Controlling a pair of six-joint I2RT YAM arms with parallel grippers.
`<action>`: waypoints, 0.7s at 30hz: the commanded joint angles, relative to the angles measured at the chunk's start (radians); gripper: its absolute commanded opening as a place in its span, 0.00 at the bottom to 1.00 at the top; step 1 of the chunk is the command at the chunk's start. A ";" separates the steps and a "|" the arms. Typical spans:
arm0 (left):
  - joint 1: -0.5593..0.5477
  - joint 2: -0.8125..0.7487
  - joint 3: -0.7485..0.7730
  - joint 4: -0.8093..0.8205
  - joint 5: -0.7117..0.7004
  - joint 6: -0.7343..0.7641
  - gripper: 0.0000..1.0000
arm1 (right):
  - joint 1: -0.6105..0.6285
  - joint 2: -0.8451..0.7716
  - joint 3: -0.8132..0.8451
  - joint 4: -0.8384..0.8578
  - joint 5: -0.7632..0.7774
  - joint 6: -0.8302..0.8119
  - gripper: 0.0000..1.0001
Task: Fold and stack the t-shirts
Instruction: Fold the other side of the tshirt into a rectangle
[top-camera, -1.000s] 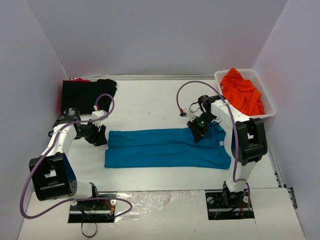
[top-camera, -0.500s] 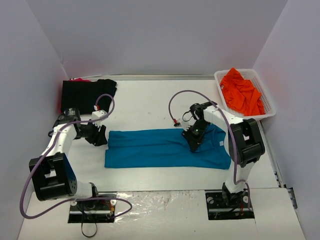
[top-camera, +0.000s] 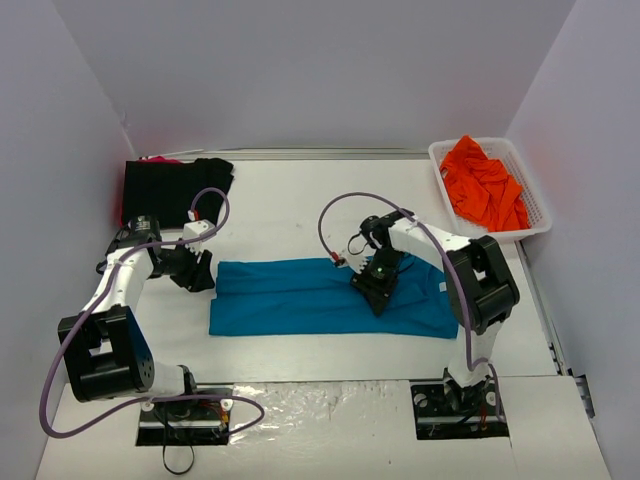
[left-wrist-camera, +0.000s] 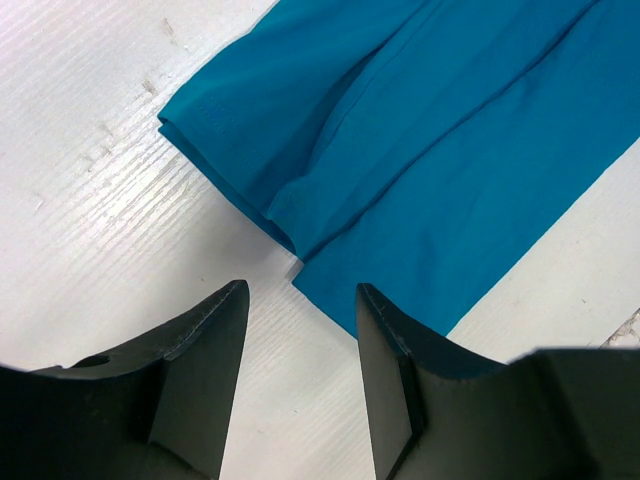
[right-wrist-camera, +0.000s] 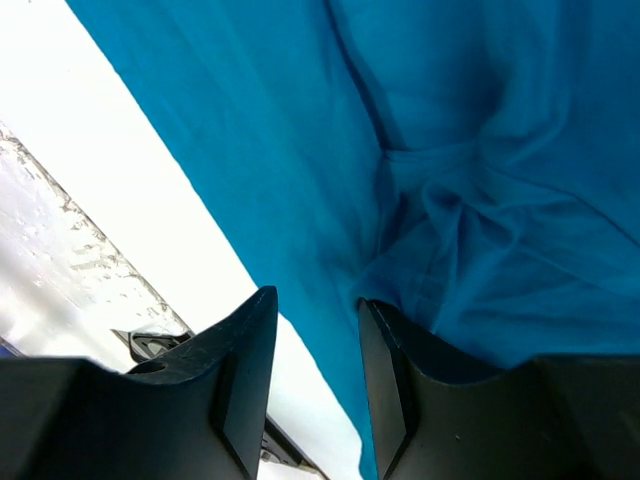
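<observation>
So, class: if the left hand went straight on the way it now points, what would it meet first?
Probably the folded edge of the teal-blue cloth t-shirt, just ahead of the left hand; depth is unclear, so the white table might come first.

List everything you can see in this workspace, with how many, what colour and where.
teal-blue cloth t-shirt: one, teal-blue, folded lengthwise, flat mid-table
black cloth t-shirts: folded pile, count unclear, black, far left corner
bright orange cloth t-shirts: crumpled heap, count unclear, orange, inside the basket
white slotted plastic basket: one, white, far right corner
white table: one, white, under everything
left gripper: one, black, open, at the teal shirt's left end
right gripper: one, black, open, above the teal shirt, right of its middle
</observation>
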 joint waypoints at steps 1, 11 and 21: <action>0.006 -0.039 0.007 -0.029 0.037 0.029 0.46 | 0.028 0.009 -0.001 -0.071 0.036 0.022 0.35; 0.006 -0.043 0.006 -0.035 0.033 0.027 0.46 | 0.074 -0.017 0.025 -0.138 0.117 0.041 0.39; 0.006 -0.055 -0.001 -0.037 0.030 0.026 0.46 | 0.094 -0.020 -0.041 -0.154 0.166 0.044 0.41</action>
